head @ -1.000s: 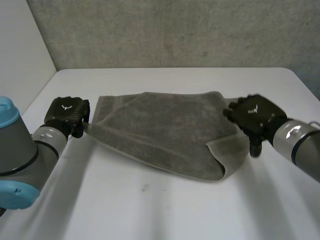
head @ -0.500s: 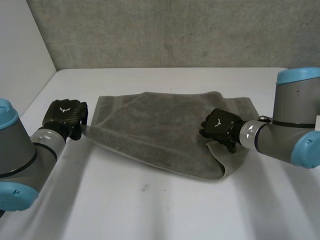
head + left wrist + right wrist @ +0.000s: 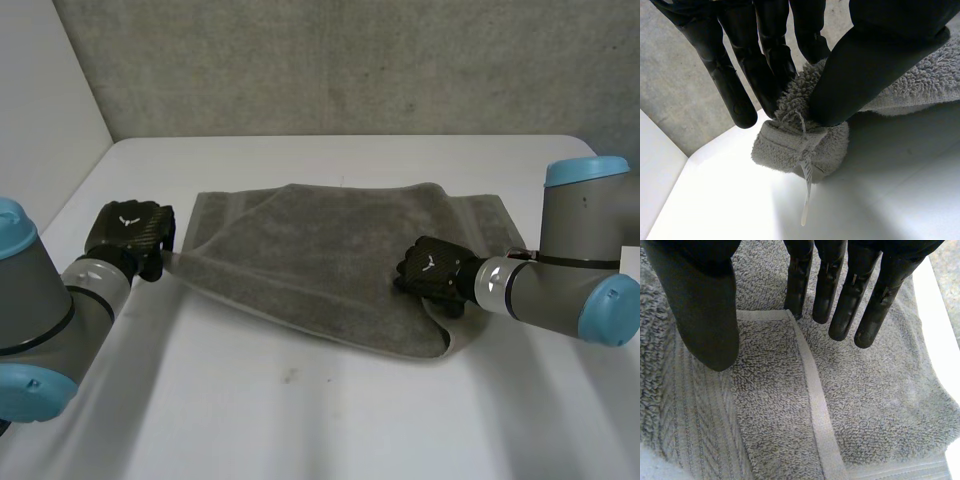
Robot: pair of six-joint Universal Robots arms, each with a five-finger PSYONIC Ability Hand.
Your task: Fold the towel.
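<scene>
A grey towel point(image 3: 320, 250) lies partly folded and askew on the white table point(image 3: 300, 420). My left hand point(image 3: 128, 235) is at the towel's left corner. In the left wrist view, its thumb point(image 3: 865, 65) and fingers pinch the bunched corner point(image 3: 800, 145), from which a thread hangs. My right hand point(image 3: 430, 268) rests low over the turned-over flap at the towel's near right. In the right wrist view, the flap's hemmed corner point(image 3: 770, 365) lies flat between the thumb point(image 3: 705, 305) and the straight fingers point(image 3: 840, 295), ungripped.
A grey wall point(image 3: 330, 60) runs behind the table's far edge, and a white panel point(image 3: 40, 130) stands at the left. Bare table surface stretches in front of the towel and to its right.
My right arm has swung in from the towel's right edge, bringing the hand onto the turned-over flap, fingers drawn a little closer. The left hand has stayed put on its corner.
</scene>
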